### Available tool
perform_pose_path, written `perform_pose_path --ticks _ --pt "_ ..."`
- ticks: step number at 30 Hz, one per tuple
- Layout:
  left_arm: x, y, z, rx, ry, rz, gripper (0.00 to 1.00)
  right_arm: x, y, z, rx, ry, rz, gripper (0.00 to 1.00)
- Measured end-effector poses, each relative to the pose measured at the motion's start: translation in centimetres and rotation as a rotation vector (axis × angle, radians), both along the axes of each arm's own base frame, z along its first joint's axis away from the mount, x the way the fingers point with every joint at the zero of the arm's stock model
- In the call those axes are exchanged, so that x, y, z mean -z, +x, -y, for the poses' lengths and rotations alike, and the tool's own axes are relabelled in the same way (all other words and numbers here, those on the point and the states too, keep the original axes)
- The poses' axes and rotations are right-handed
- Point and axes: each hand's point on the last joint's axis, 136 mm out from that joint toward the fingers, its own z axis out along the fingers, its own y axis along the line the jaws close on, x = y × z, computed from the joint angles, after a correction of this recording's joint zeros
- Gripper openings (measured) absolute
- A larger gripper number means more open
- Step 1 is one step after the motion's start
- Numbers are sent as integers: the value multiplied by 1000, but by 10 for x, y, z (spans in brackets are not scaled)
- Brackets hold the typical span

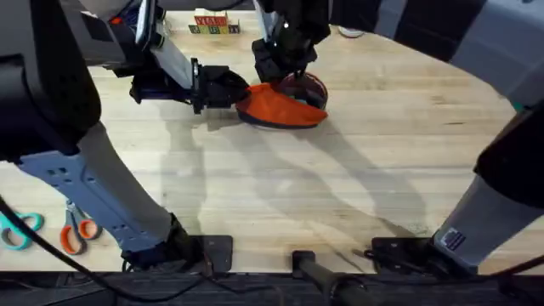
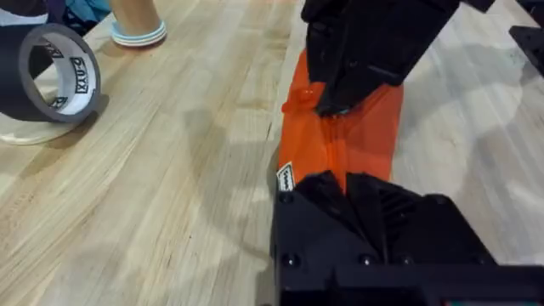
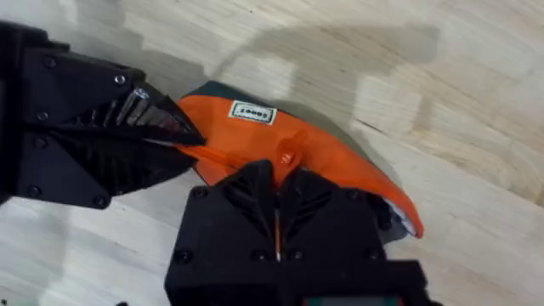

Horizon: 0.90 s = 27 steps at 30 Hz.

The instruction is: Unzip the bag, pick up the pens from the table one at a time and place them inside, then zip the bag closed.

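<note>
Bag: the soft orange fabric pouch (image 1: 280, 106) lay on the far middle of the table (image 1: 340, 187), oblong and slightly humped, with a dark navy strip along its base and a small white label sewn near one end.
Bag surface: in the left wrist view the orange cloth (image 2: 340, 144) looked smooth and puckered along the zipper line running down its top.
Left gripper: the black, ribbed left gripper (image 1: 231, 87) reached in from the left and was pinched closed on the pouch's left end; in the right wrist view its wedge-shaped fingers (image 3: 174, 136) nipped a fold of orange fabric.
Right gripper: the right gripper (image 1: 289, 75) came down from above onto the middle of the pouch top; its fingers met with hardly any gap at the zipper ridge (image 3: 285, 159), apparently clamped on the pull.
Table: pale wood-grain planks, matte, with soft arm shadows.
Scissors: an orange-handled pair (image 1: 76, 231) and a teal-handled pair (image 1: 21, 229) lay at the near left, well apart from the pouch.
Tape: a dark roll of tape (image 2: 55, 72) stood on edge on the tabletop.
</note>
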Motion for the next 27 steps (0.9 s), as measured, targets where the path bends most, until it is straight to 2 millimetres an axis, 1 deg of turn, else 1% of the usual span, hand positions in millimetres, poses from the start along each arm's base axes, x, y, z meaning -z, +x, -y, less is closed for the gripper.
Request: perform_pose_path --ticks 7,16,23,27 --pt "0 0 1 2 -1 2 42 0 4 6 -21 -6 -2 31" --pt "-1 0 2 3 -4 5 43 1 12 19 -33 -20 -6 31" --pt "-1 0 2 3 -6 5 42 2 14 28 -24 -25 -17 31" --pt "-1 0 2 3 -6 5 42 4 14 36 -13 -31 -38 31"
